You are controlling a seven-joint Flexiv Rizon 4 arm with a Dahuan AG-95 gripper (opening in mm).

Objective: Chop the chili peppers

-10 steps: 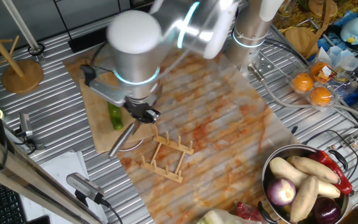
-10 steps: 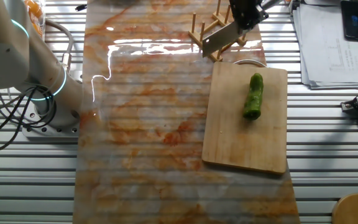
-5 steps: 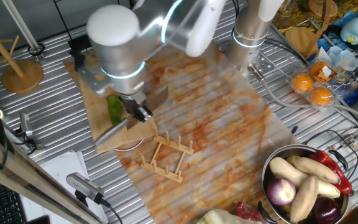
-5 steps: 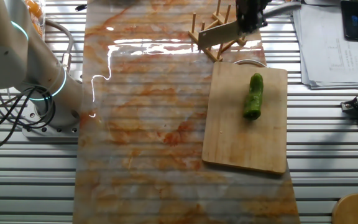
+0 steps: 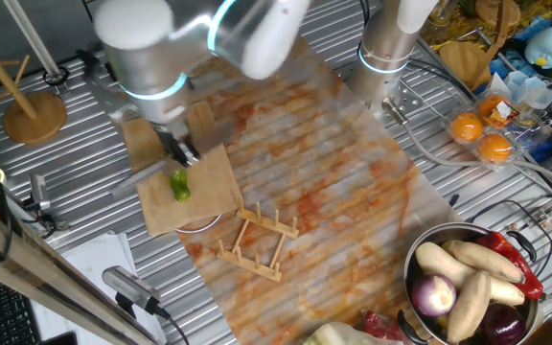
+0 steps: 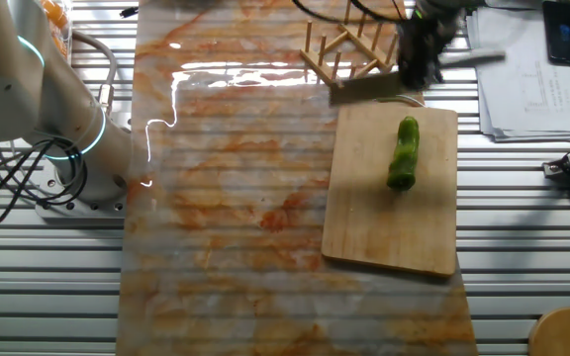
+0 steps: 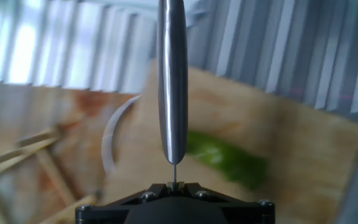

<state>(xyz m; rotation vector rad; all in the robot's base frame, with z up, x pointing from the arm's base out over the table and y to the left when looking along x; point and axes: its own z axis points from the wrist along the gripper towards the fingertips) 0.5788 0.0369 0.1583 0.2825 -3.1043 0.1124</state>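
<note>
One whole glossy green chili pepper (image 6: 402, 153) lies on the wooden cutting board (image 6: 389, 222); it also shows in one fixed view (image 5: 180, 185) and, blurred, in the hand view (image 7: 225, 158). My gripper (image 6: 424, 49) is shut on a knife, whose blade (image 6: 369, 89) hangs over the board's edge nearest the rack, short of the pepper. In the hand view the knife's handle points straight out from the gripper (image 7: 174, 185), with the pepper just to its right. The arm hides part of the board (image 5: 204, 177) in one fixed view.
A wooden peg rack (image 6: 349, 49) stands just beyond the board, also seen in one fixed view (image 5: 257, 240). A stained plastic sheet (image 6: 236, 178) covers the table. A metal bowl of vegetables (image 5: 468, 278), oranges (image 5: 482, 134), papers (image 6: 522, 69) and a wooden stand (image 5: 32, 115) lie around.
My gripper has carried the knife away from the rack and over the cutting board's edge, closer to the pepper. The blade has swung flatter. The pepper has not moved.
</note>
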